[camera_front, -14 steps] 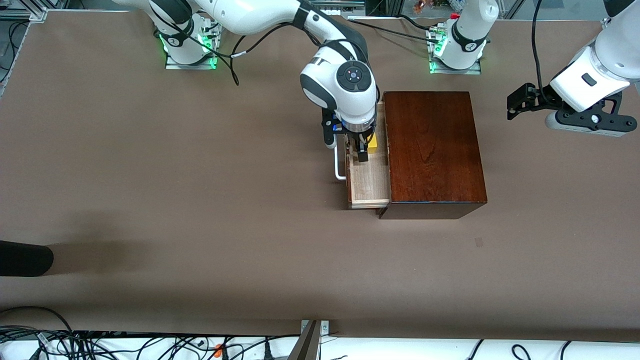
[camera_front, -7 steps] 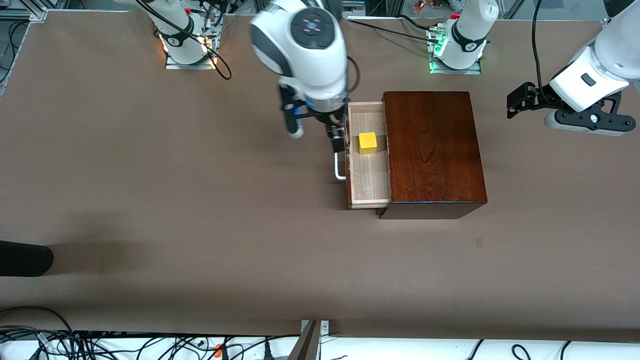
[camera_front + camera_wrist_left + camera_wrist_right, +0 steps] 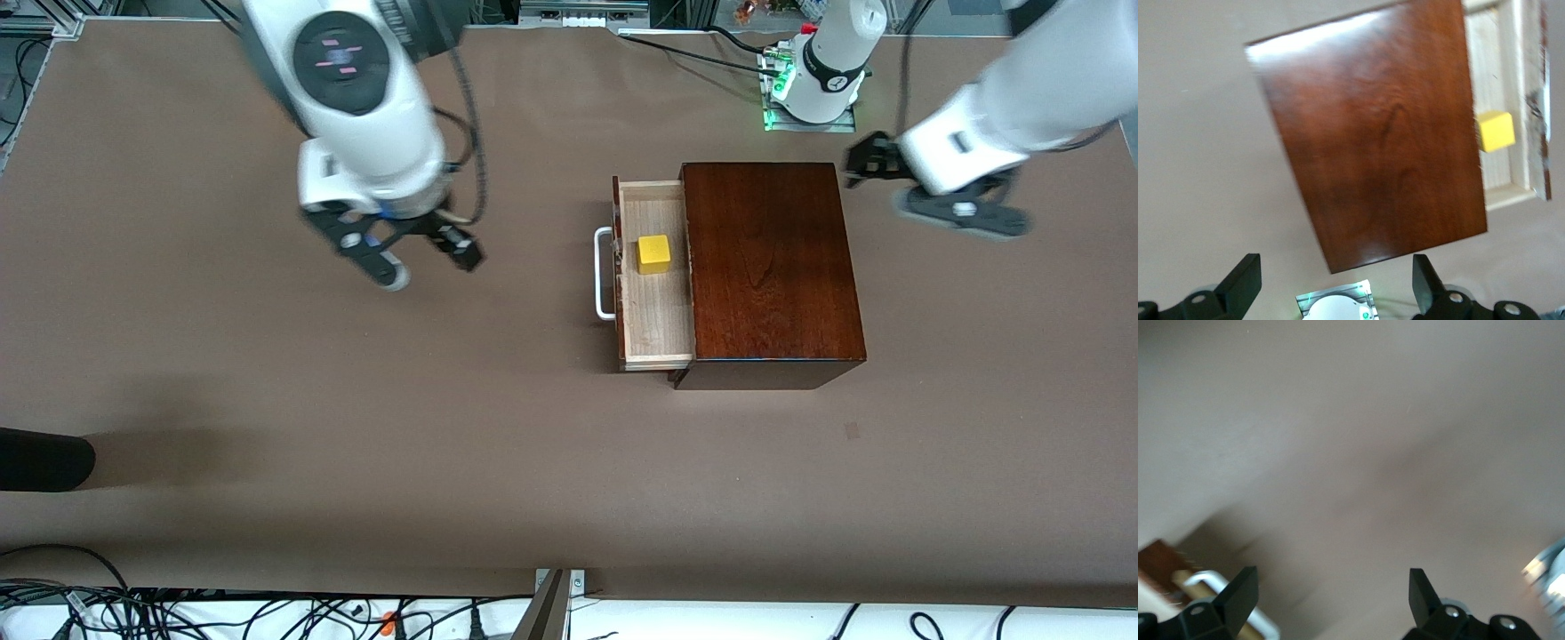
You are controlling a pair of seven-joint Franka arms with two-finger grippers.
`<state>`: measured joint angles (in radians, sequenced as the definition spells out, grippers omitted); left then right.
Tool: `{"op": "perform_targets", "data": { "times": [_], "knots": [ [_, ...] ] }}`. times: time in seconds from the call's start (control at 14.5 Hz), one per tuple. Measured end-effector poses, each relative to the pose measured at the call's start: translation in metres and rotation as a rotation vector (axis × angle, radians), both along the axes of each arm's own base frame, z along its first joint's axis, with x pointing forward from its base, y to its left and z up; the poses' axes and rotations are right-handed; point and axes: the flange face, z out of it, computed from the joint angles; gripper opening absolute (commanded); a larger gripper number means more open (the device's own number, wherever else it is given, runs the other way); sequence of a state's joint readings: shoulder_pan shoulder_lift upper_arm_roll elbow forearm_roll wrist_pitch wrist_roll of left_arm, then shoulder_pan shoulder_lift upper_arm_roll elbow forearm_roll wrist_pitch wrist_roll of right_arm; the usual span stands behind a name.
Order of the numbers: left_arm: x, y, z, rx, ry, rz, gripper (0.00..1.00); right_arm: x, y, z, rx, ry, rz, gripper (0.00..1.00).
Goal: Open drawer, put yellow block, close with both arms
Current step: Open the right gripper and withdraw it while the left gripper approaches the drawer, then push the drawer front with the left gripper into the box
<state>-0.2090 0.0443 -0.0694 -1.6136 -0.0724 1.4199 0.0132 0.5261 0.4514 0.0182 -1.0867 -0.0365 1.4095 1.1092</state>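
The drawer stands pulled out of the dark reddish-brown box, white handle toward the right arm's end. The yellow block lies on the drawer's pale floor, free of both grippers. My right gripper hangs open and empty over bare table, well off the handle toward the right arm's end. My left gripper is open and empty in the air beside the box's corner near the left arm's base. The left wrist view shows the box top, the block and my open left gripper.
The brown table spreads wide around the box. A dark object pokes in at the edge at the right arm's end. Cables lie along the table's edge nearest the camera. The right wrist view catches the handle and my right gripper.
The right gripper let go of the yellow block in the drawer, rose and swung away toward the right arm's end. The left arm has moved in toward the box.
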Motion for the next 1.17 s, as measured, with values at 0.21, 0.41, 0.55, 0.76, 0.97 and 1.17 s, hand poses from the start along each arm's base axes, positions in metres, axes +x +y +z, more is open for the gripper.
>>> {"op": "perform_targets", "data": {
  "times": [0.21,0.41,0.55,0.76,0.97,1.17],
  "knots": [
    [-0.013,-0.072,-0.028,-0.058,0.062,-0.176,1.00,0.003,-0.085,0.012,-0.002,0.028,0.206,1.00],
    [-0.012,-0.115,-0.050,-0.184,0.051,-0.389,1.00,0.004,-0.187,0.020,0.043,0.041,0.364,1.00],
    [-0.010,-0.142,-0.068,-0.228,0.023,-0.536,1.00,0.003,-0.243,0.023,0.068,0.045,0.455,1.00],
    [-0.011,-0.197,-0.100,-0.282,-0.055,-0.741,1.00,0.005,-0.307,0.026,0.096,0.044,0.562,1.00],
    [-0.021,-0.252,-0.132,-0.320,-0.133,-0.896,1.00,0.009,-0.344,0.026,0.108,0.028,0.601,1.00],
    [-0.033,-0.297,-0.168,-0.342,-0.194,-1.027,1.00,0.009,-0.349,0.027,0.100,0.023,0.605,1.00]
  ]
}}
